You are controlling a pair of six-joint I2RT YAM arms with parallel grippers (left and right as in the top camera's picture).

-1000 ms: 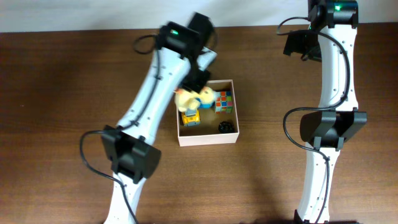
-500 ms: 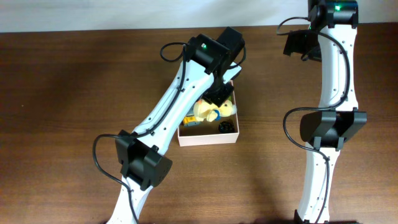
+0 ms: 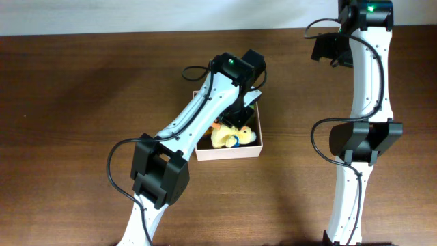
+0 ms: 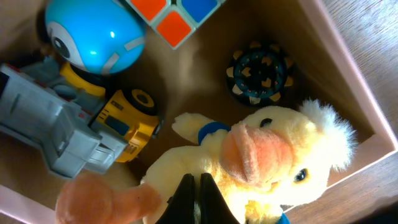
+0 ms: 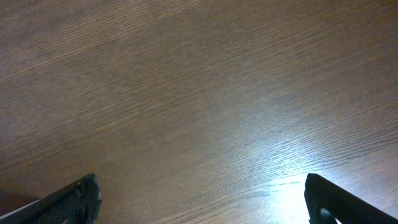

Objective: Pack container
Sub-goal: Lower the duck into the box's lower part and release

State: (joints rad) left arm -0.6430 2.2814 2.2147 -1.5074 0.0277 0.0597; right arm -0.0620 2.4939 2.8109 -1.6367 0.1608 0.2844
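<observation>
The container [image 3: 232, 152] sits in the middle of the overhead view, under the left arm; only its lower wall and right side show.

The left claw [image 4: 194, 188] is squeezed tight on the soft yellow duck [image 4: 267, 155], at the bottom of the left wrist view; the right claw [image 5: 202, 199] is spread wide over bare table [image 5: 199, 93] and holds nothing.

The box is already crowded; a yellow and grey truck [image 4: 81, 130] lies at the left, a blue ball toy [image 4: 93, 34] at the upper left, a colour cube [image 4: 180, 12] at the top, and a small black round thing [image 4: 260, 73] at the upper right.

What could go wrong, I think:
- the duck seems to rest partly on the truck, so it may sit high; once let go it could roll toward the wall [image 4: 348, 68] at the right and tip out
- its fluff could catch in the claw; lifting away would then pull the duck back out
- pushing down harder could squash the toys or slide the light box
- the arm is low and close to the walls; a sideways move could bump the box
</observation>
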